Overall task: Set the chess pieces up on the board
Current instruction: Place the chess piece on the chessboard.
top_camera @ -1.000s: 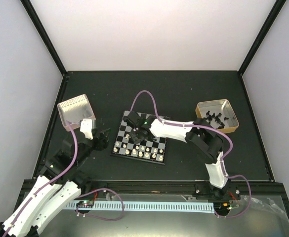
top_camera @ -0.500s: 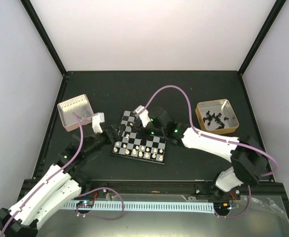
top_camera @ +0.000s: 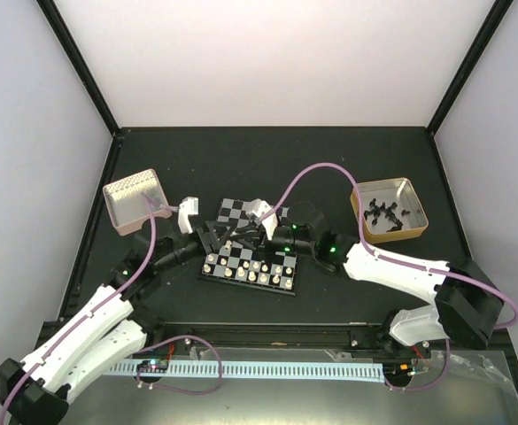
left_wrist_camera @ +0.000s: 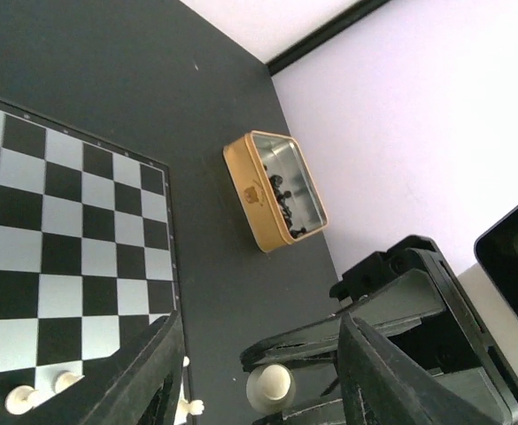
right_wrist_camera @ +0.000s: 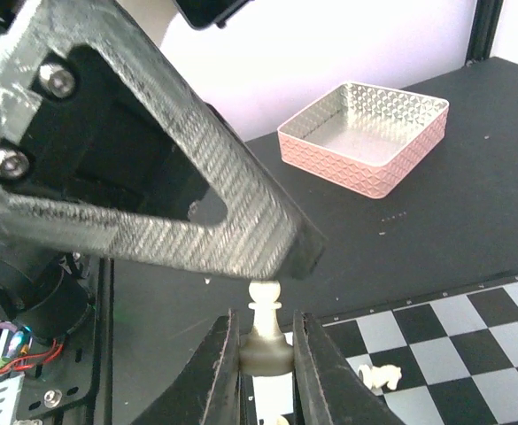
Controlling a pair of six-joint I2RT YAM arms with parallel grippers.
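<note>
The board (top_camera: 281, 246) lies mid-table with cream chess pieces (top_camera: 255, 270) along its near rows. It also shows in the left wrist view (left_wrist_camera: 64, 221) and the right wrist view (right_wrist_camera: 458, 336). My right gripper (right_wrist_camera: 266, 343) is shut on the base of a cream pawn (right_wrist_camera: 266, 301), held upright over the board's left corner (top_camera: 238, 232). My left gripper (left_wrist_camera: 260, 341) is open, its fingers wide on either side of that pawn (left_wrist_camera: 270, 382) without touching it. One left finger (right_wrist_camera: 152, 168) hangs just above the pawn's head. A cream knight (right_wrist_camera: 378, 376) lies on its side on the board.
An empty pink tin (top_camera: 135, 199) stands left of the board and shows in the right wrist view (right_wrist_camera: 365, 133). A tan tin (top_camera: 389, 208) with black pieces stands at the right, also in the left wrist view (left_wrist_camera: 276, 190). Both arms meet over the board's left side.
My left gripper has moved right to the board's left corner. My right arm has drawn back a little to the right, bringing the pawn between the left fingers.
</note>
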